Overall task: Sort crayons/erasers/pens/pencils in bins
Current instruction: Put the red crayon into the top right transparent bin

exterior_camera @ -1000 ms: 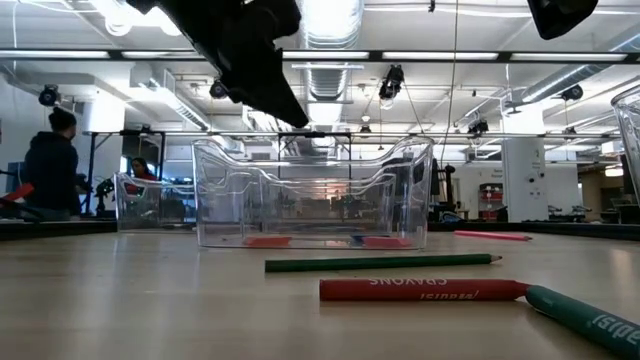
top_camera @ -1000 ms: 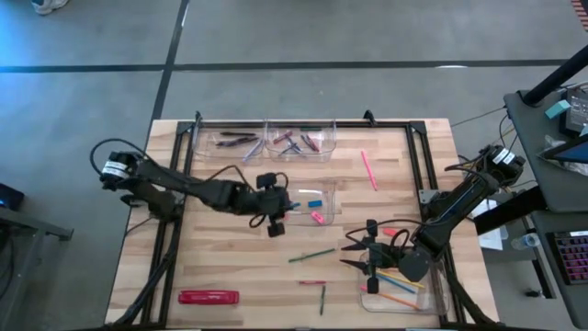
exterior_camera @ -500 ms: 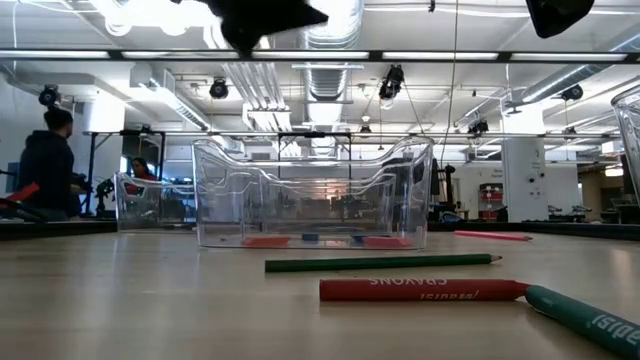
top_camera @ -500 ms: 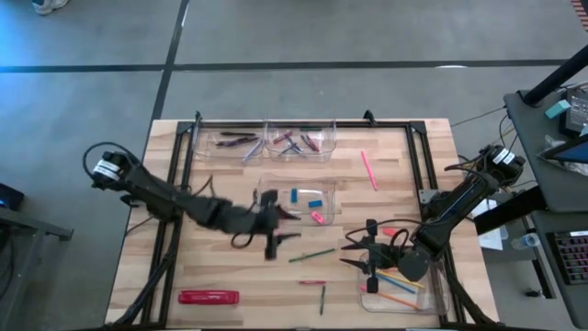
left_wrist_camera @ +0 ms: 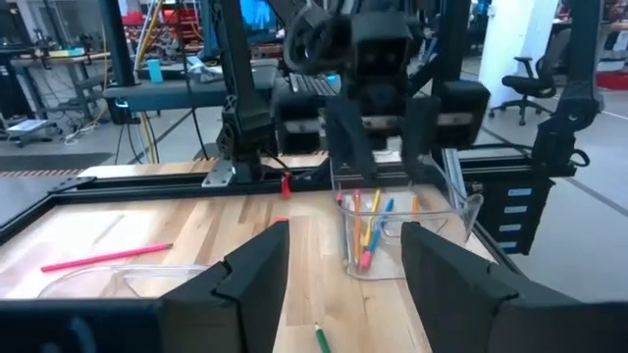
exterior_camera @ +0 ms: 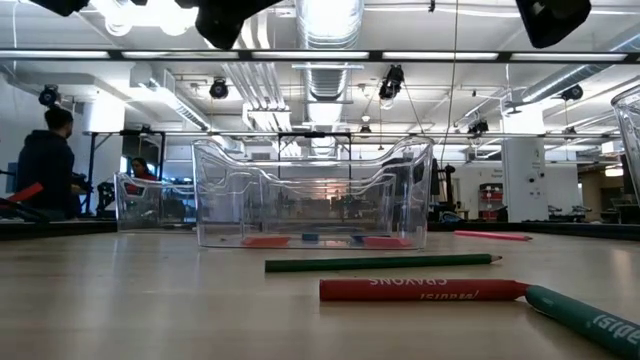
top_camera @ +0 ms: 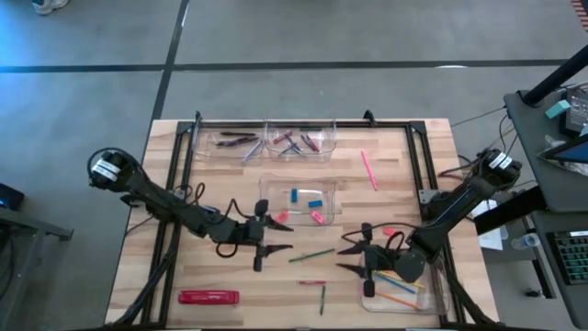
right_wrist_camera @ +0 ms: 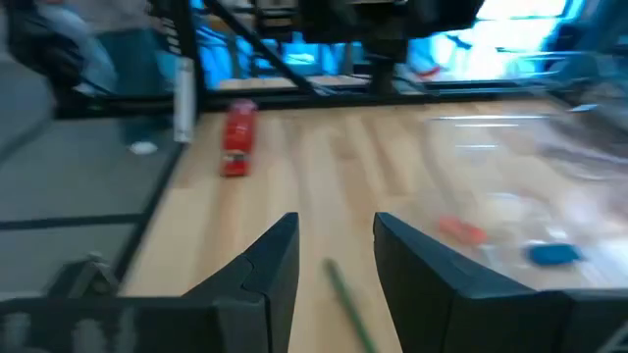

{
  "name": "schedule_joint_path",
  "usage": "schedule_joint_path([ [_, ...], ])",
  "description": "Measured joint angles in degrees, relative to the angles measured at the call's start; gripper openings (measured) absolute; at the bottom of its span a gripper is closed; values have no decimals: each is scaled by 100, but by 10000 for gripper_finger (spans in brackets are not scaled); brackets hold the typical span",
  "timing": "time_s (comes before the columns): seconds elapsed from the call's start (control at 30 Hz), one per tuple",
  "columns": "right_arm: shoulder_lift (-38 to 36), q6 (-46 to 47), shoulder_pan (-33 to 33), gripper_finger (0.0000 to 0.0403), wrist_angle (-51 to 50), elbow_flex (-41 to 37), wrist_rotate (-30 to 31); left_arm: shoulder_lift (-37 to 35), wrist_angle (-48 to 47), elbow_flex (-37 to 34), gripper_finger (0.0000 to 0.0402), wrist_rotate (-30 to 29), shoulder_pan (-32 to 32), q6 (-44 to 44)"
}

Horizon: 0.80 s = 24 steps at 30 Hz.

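Bins (top_camera: 295,202) on wood table (top_camera: 220,276); left gripper (top_camera: 273,237) wide, right gripper (top_camera: 354,256) parted, both empty; workshop behind.

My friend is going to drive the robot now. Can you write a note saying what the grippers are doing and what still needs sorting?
Left gripper: open, empty, over the table just in front of the middle bin.
Right gripper: open, empty, beside the front right bin.
Done: blue and pink erasers are in the middle bin; pencils are in the front right bin; the two back bins hold dark and reddish sticks.
Left: green pencil, a small red stick and a short green stick near the front; pink pencil at back right. The red flat pack lies at front left.
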Motion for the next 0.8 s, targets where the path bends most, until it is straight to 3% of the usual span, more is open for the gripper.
schedule_joint_path([
  [0.23, 934, -9, -228, 123, -102, 687, -964, -16, 14, 8, 182, 5, -10, -2],
  [0.43, 1743, 51, -357, 123, -1336, 1741, -1331, -130, -38, 32, 182, 18, -121, 0],
  [0.63, 2416, 369, -459, 123, -2701, 2667, -1420, -742, -887, 21, 182, -5, -276, -44],
  [0.8, 2906, 391, -689, 123, -3251, 3324, -2166, -997, -1068, -159, 182, -164, -363, -162],
])
